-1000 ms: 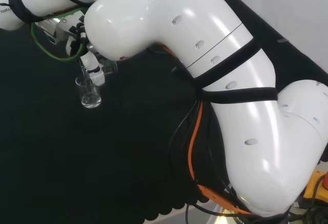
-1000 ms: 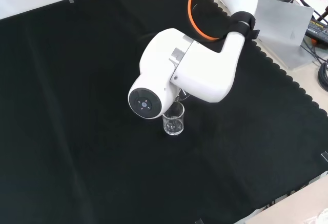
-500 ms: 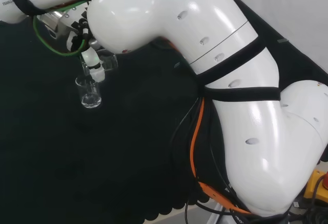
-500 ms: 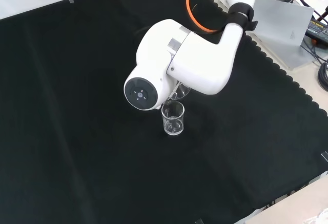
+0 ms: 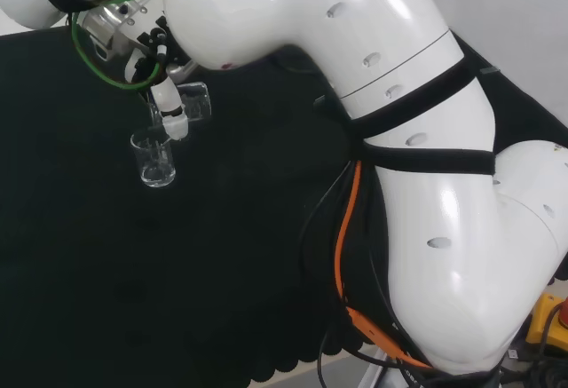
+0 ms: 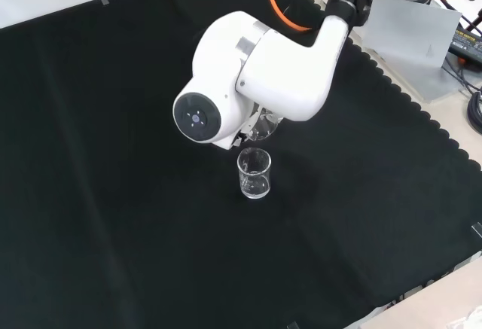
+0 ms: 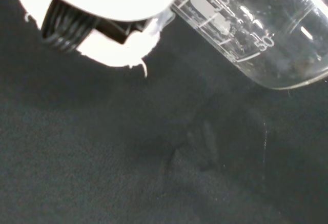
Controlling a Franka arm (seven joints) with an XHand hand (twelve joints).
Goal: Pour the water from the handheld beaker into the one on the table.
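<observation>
One clear beaker [image 6: 254, 173] is seen standing mid-cloth, well clear of every edge of the black cloth [image 6: 113, 216]. Just above it, the handheld beaker [image 5: 193, 102] is held tilted, gripped in the hand [image 5: 165, 108].

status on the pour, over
Hand curled round the held beaker, tilted above the table beaker. Table beaker upright on the black cloth, apart from the held one. Nothing in the way.
</observation>
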